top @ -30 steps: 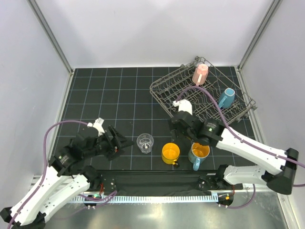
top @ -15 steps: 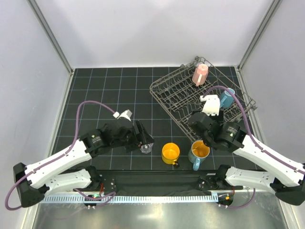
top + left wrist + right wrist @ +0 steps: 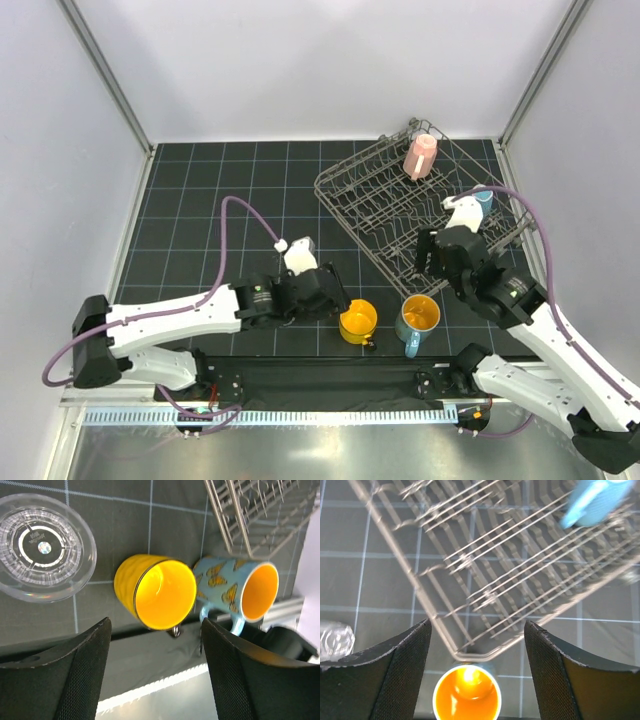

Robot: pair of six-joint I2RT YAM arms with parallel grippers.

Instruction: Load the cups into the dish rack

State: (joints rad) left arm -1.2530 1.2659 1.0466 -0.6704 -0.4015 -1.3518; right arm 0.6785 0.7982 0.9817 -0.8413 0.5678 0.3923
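Observation:
My left gripper point(image 3: 330, 300) is open and empty, hovering just left of the yellow mug point(image 3: 357, 320). It hides the clear glass tumbler from the top view. In the left wrist view the tumbler point(image 3: 42, 547), the yellow mug point(image 3: 155, 592) and the blue mug with an orange inside point(image 3: 240, 587) stand upright in a row beyond my open gripper point(image 3: 155, 680). My right gripper point(image 3: 428, 268) is open and empty over the dish rack's point(image 3: 390, 200) near corner, above the blue mug point(image 3: 418, 317). That mug point(image 3: 466, 695) stands on the table, well below my right fingers point(image 3: 395, 675). The pink cup point(image 3: 421, 155) and a second blue mug point(image 3: 595, 502) sit in the rack.
The black gridded mat point(image 3: 220, 200) covers the table. White walls with metal corner posts enclose it on three sides. A black cloth strip point(image 3: 320, 375) and the arm bases run along the near edge, close to the mugs.
My left arm has swung right, over the glass tumbler, to beside the yellow mug. My right arm has moved right and back along the rack's near edge. Both grippers stay open.

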